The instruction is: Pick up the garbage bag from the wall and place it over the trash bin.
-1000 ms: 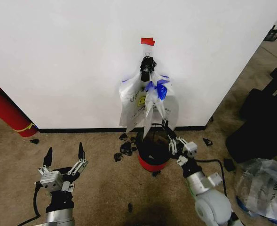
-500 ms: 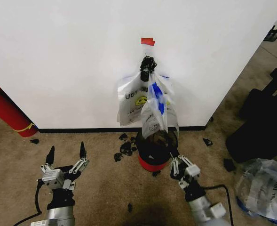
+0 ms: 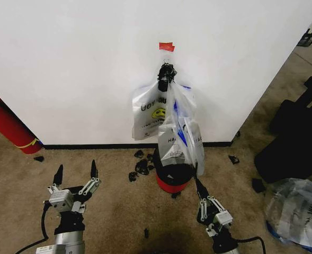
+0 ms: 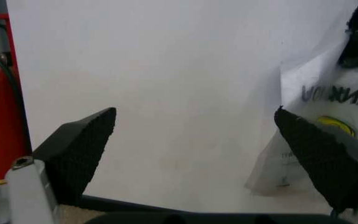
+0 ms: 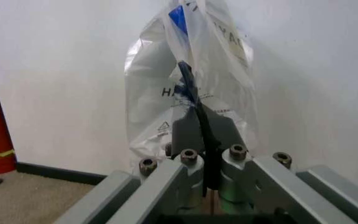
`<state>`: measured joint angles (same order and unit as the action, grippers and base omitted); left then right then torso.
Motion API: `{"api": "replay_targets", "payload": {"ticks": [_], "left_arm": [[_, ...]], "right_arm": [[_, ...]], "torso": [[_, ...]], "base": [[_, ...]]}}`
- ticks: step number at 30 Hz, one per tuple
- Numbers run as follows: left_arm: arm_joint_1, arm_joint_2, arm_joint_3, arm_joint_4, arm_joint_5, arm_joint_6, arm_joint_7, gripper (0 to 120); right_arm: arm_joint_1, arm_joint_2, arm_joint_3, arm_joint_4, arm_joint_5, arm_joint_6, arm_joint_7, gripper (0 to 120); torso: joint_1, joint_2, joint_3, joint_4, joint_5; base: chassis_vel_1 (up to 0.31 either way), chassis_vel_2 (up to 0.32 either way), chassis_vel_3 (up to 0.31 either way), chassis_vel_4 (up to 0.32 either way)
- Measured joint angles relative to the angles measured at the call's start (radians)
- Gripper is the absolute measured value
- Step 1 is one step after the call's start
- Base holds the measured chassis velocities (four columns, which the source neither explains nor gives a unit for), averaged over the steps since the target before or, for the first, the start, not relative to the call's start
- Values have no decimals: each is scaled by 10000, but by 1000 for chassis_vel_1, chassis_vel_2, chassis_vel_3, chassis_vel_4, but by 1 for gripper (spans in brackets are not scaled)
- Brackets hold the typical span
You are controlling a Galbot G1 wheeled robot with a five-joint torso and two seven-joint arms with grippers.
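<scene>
Head view: I see the bag hanging from a black clip on the wall, centre of frame, under a red tape tab. Its lower folds drape down over the top of the bin, which stands on the carpet at the wall's foot, centre-bottom; whether the plastic touches the rim I cannot tell.

Right gripper sits at lower right of centre, just below and right of the bin, shut on a thin strip of the bag. In its wrist view the two dark fingers lie pressed together, a thin dark strip of the bag between them, the bag behind.

Left gripper at lower left, well apart from the bag; jaws spread wide and empty, which the left wrist view confirms.

Red extinguisher leans at far left. Black scraps lie left of the bin.
</scene>
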<state>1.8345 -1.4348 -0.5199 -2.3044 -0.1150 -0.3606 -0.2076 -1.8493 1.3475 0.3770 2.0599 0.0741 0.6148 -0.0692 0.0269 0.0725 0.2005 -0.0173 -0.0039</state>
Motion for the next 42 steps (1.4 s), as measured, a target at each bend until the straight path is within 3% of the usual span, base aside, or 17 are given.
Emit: {"api": "replay_targets", "payload": {"ticks": [16,24,30,35,37,42], "left_arm": [[-7,-190,-4,122,54,8,-4,100],[-167,-9,264,31,25,280,5,100],[-741,1154,783,-749,-619,1394,-2,100],[-929,2010,767,-1530,-1486,2167,-29,100],[-1074,2354,784,-1710,-1883,2446,-33,100],[-2134,4724,708,-2000,-4319,4001,-151,100]], "right_arm": [[-1006,-260,700,488,-340,1023,521,0],[-558,-105,731,475,-76,727,559,0],[867,84,345,369,697,-519,549,0],[2203,-224,-89,231,1087,-1572,513,0],[2335,-264,-134,236,1154,-1776,477,0],[2562,-324,-346,329,1122,-2289,291,0]], "torso": [[0,0,0,0,0],[0,0,0,1,-1],[0,0,1,-6,-2],[0,0,3,11,0],[0,0,2,4,-2],[0,-1,2,-2,-4]], "base": [[0,0,0,0],[0,0,0,0],[0,0,0,0],[0,0,0,0],[0,0,0,0],[0,0,0,0]]}}
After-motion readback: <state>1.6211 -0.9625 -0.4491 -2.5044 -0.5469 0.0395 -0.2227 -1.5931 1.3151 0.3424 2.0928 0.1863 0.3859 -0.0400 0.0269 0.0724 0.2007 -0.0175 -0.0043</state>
